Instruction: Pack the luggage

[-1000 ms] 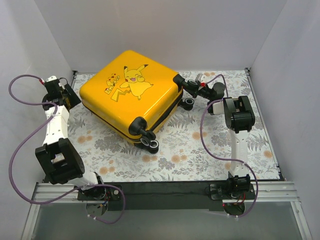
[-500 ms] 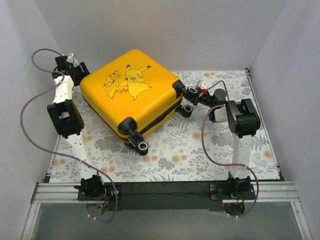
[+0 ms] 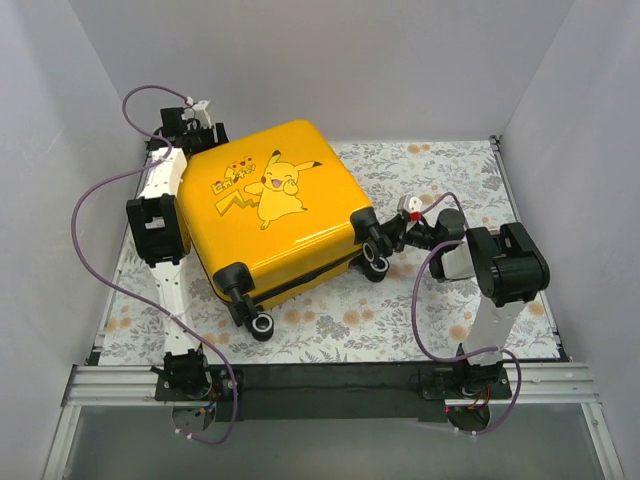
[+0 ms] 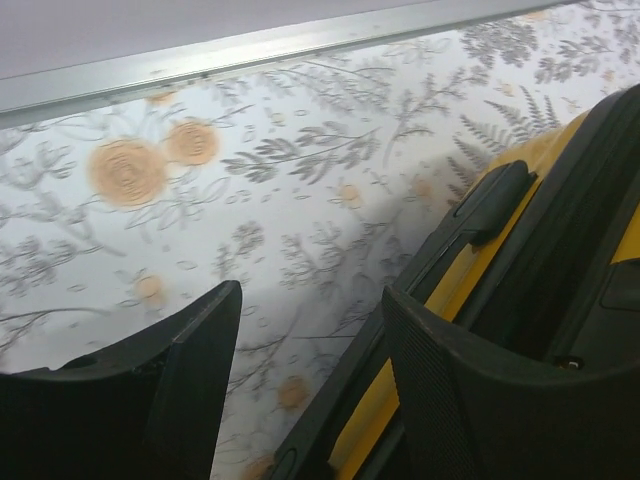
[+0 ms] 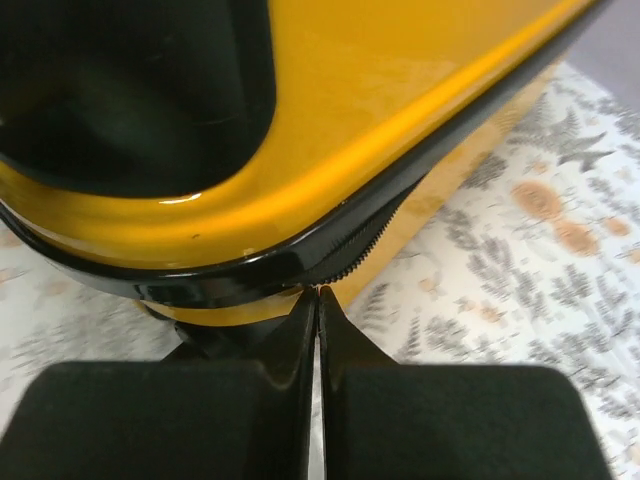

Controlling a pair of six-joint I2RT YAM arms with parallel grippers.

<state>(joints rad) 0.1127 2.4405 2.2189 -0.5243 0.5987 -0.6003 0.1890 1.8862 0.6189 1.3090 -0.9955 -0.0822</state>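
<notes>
The luggage (image 3: 270,215), a glossy yellow hard-shell suitcase with a Pikachu cartoon on its lid, lies flat and closed on the floral mat, black wheels toward me. My left gripper (image 3: 197,116) is open at its far left corner. In the left wrist view (image 4: 312,295) its jaws are spread, with the right finger over the case's black and yellow side (image 4: 452,288). My right gripper (image 3: 387,236) is shut at the case's near right corner by a wheel. In the right wrist view its tips (image 5: 318,290) touch the black zipper seam (image 5: 375,235) under the yellow shell (image 5: 400,100). Nothing shows between them.
Four black wheels (image 3: 262,325) (image 3: 375,262) stick out at the case's near side. The floral mat (image 3: 460,170) is bordered by a metal rail (image 4: 250,50) and white walls at the back and sides. Purple cables loop off both arms.
The suitcase has turned and slid toward me. My left gripper went from its left side to its far corner. My right gripper came toward me with the wheel corner.
</notes>
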